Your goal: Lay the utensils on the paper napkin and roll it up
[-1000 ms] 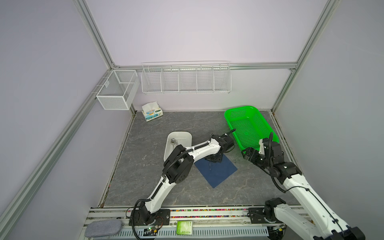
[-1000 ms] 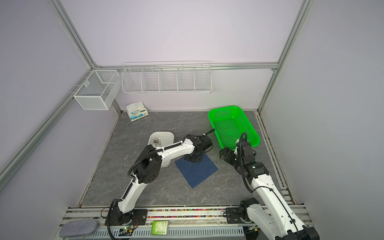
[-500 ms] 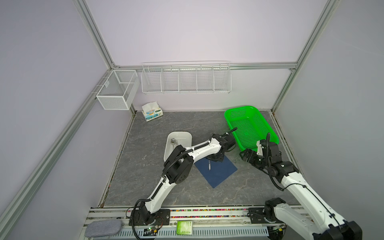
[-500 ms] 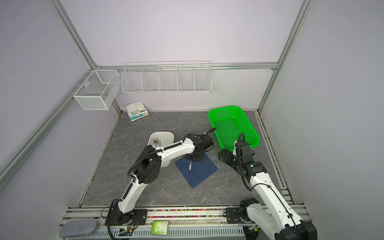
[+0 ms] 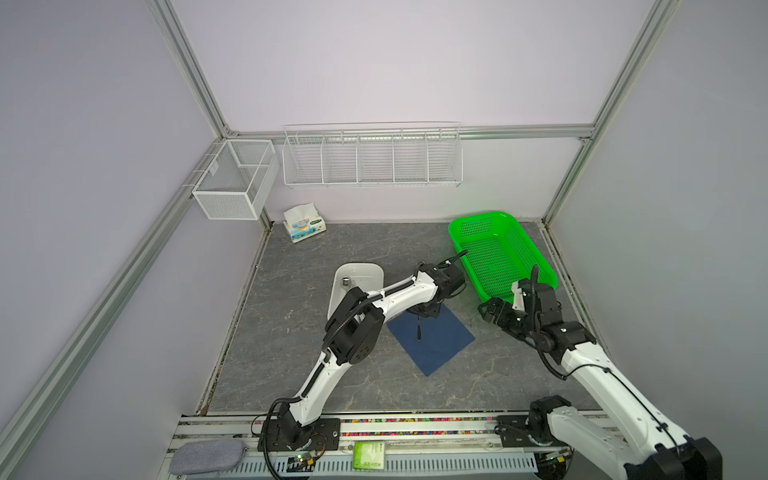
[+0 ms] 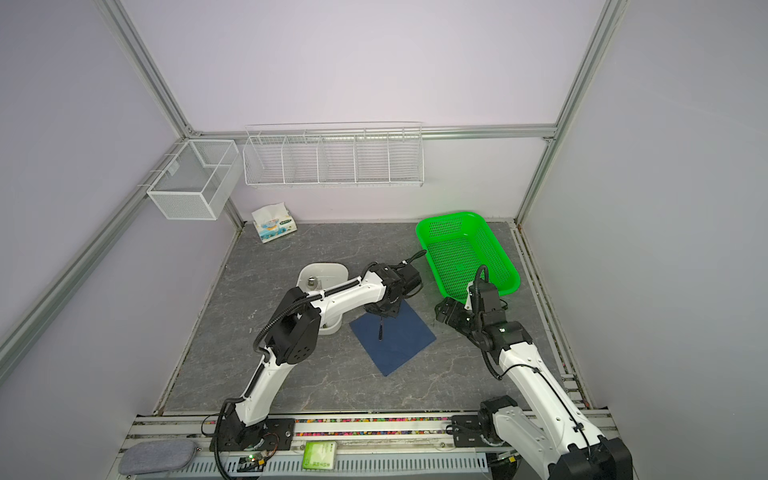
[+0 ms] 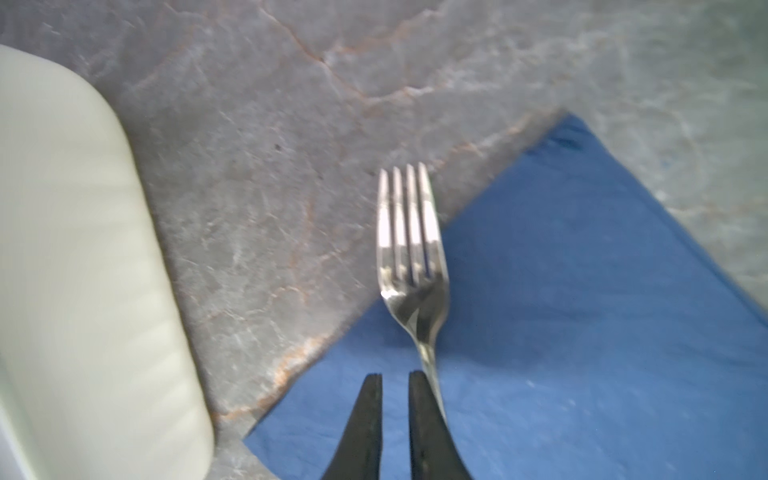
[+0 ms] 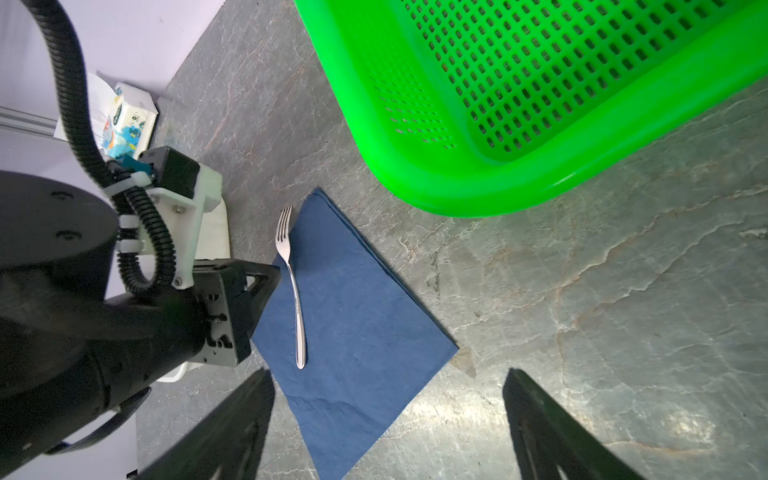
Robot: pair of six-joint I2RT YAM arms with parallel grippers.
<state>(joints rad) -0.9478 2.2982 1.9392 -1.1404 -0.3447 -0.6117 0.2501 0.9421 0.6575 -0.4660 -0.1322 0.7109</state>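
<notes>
Fork (image 8: 293,286) lies flat on your navy napkin (image 8: 357,316) at mid-table, along its left part, with the tines poking past the far-left edge onto the grey table (image 8: 582,291). Your left gripper (image 7: 395,376) hangs low over the handle, jaws only slightly parted with nothing between them. Your right gripper (image 8: 389,374) hovers right of the napkin, by the green basket (image 8: 415,183), its jaws spread wide and empty.

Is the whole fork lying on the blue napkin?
No, the fork has its prongs poking past the edge of the napkin, over the grey table.
</notes>
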